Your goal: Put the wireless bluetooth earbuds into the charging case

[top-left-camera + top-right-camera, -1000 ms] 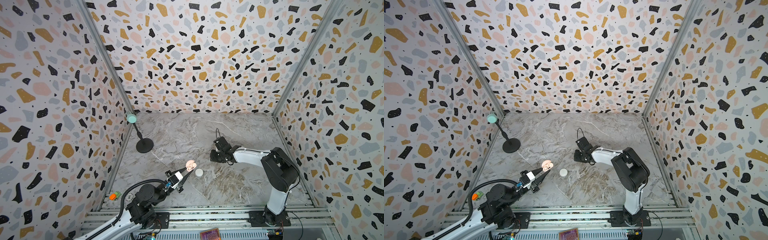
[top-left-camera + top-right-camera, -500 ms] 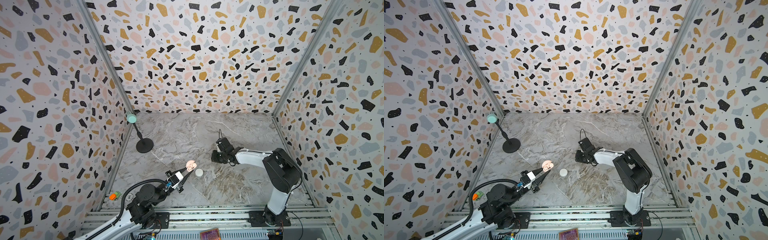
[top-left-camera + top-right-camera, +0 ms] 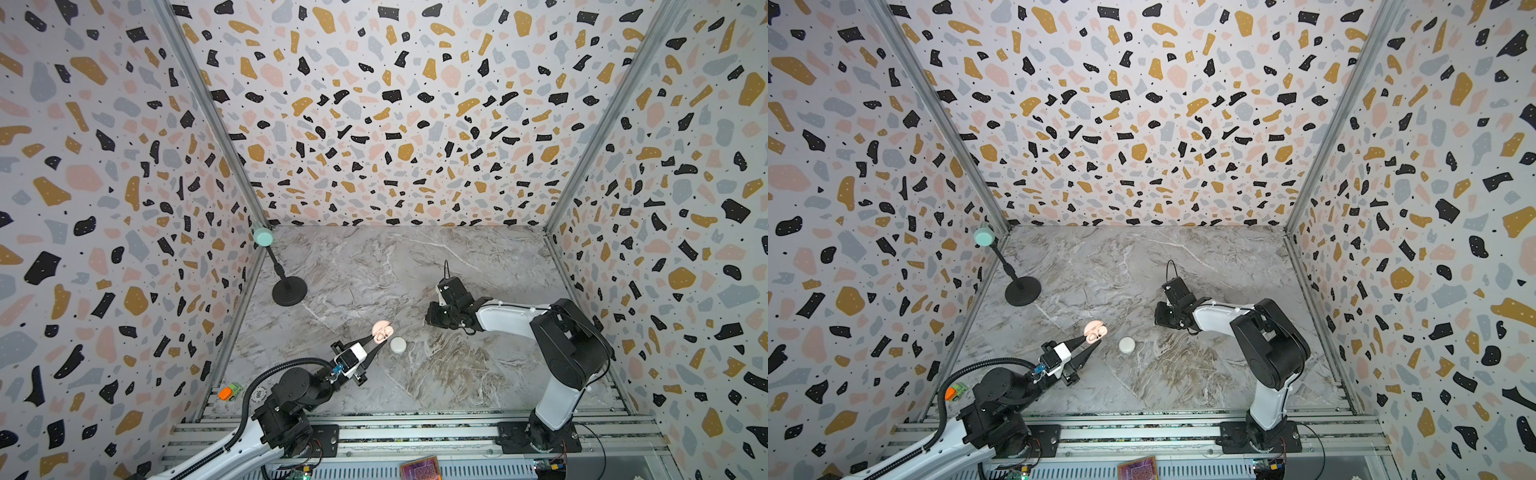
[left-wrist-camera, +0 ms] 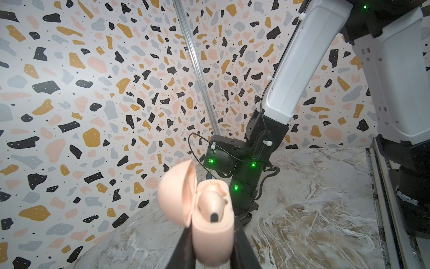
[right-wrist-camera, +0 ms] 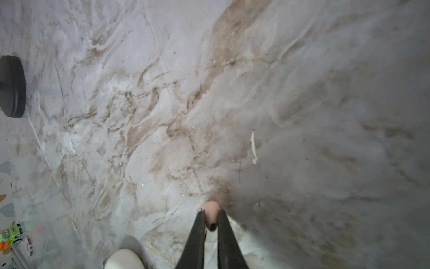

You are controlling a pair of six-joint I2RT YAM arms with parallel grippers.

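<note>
Left jaws grip pink case, white case beside, right jaws pinch earbud

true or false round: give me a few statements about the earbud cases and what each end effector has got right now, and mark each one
1. The left end effector grips the pink case. True.
2. The pink case's lid is shut. False: it stands open, with a docked earbud inside.
3. The right end effector is empty. False: it is shut on a pink earbud.
4. The white case lies closed on the table. True.
5. The black stand stands near the left wall, farther back than both cases. True.
</note>
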